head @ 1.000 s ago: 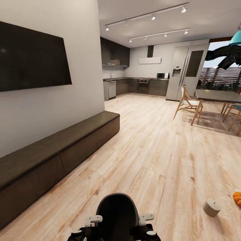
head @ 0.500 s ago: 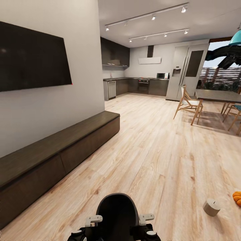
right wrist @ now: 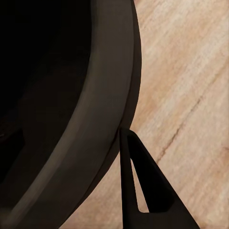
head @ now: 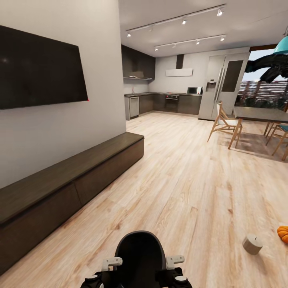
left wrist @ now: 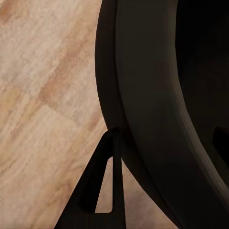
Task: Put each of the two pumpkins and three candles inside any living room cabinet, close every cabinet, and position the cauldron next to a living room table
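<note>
Head view has swung slightly, candle (head: 252, 244) and pumpkin (head: 283, 234) still on floor (head: 192, 180), cabinet (head: 72, 184) shut; gripper states unclear.

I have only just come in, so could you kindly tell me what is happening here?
The robot stands on the wood floor of an open living room and holds the black cauldron between its two grippers. The long dark cabinet runs along the wall to its left under a television, fronts shut. A candle and a pumpkin lie on the floor to its right. A dining table stands further back.
</note>
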Robot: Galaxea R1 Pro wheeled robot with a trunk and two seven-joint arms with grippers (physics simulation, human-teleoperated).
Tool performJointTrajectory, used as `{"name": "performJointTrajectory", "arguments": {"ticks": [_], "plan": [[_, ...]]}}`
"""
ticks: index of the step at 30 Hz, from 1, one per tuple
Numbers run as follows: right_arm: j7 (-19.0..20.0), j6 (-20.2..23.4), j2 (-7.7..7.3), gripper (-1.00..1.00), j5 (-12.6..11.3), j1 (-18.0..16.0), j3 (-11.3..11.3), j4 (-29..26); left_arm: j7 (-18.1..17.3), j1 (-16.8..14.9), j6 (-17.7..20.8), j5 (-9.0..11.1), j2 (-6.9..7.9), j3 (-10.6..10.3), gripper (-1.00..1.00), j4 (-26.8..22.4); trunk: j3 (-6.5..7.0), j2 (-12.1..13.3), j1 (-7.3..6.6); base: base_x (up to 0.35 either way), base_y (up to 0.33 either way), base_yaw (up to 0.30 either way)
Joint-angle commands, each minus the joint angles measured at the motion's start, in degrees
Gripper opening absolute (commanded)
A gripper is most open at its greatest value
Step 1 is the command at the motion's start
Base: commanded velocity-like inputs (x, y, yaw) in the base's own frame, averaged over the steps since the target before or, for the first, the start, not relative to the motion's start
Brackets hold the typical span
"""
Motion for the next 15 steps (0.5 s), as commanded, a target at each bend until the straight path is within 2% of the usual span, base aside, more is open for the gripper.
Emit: {"name": "performJointTrajectory", "arguments": {"ticks": [1,7,15], "plan": [[-0.39,0.24,-0.04,-1.00,-0.81,-0.05,0.54,-1.24,-0.06,0.00,0.35,0.46,0.02,-0.03,-1.00,-0.07,-0.05,-0.03,-0.02,-0.049,0.133,0.000],[-0.35,0.21,-0.04,-1.00,-0.81,-0.05,0.54,-1.26,-0.06,0.00,0.35,0.46,0.07,-0.03,-1.00,-0.07,-0.05,-0.03,-0.02,-0.048,0.200,0.000],[-0.33,0.21,-0.04,-1.00,-0.81,-0.05,0.54,-1.26,-0.06,0.00,0.35,0.46,0.07,-0.03,-1.00,-0.07,-0.05,-0.03,-0.02,-0.002,0.020,0.000]]}}
